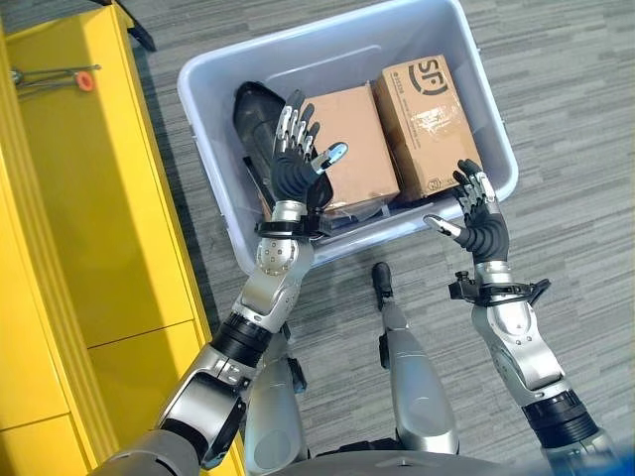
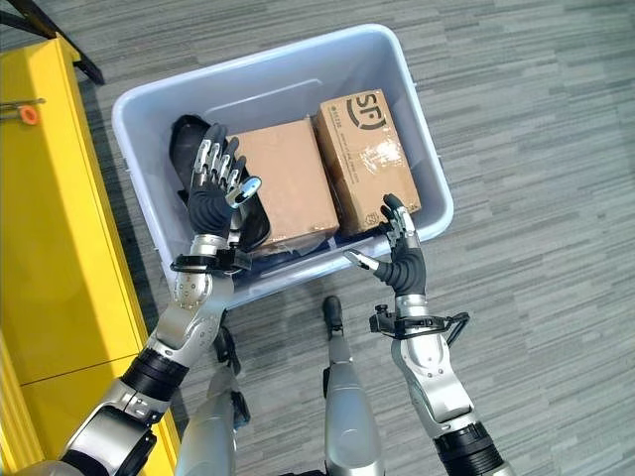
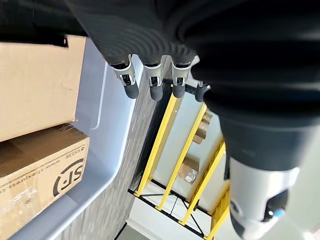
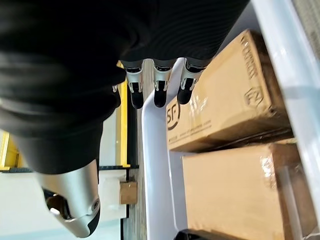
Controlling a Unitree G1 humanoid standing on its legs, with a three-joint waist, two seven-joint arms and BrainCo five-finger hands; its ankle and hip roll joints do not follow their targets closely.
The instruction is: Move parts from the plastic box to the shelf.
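Observation:
A pale blue plastic box (image 1: pixel 208 149) stands on the floor and holds two cardboard boxes side by side, a plain one (image 1: pixel 352 139) and a printed one (image 1: pixel 427 119), with a black part (image 1: pixel 253 119) at the box's left end. My left hand (image 1: pixel 298 164) hovers open over the box's left part, between the black part and the plain carton, holding nothing. My right hand (image 1: pixel 476 218) is open over the box's near right corner, beside the printed carton (image 4: pixel 225 95). The yellow shelf (image 1: pixel 79 198) runs along the left.
Grey plank floor (image 1: pixel 556 89) surrounds the box. A small orange-tipped tool (image 1: pixel 55 77) lies on the shelf top. Yellow shelf frames (image 3: pixel 185 150) with small cartons stand farther off in the left wrist view.

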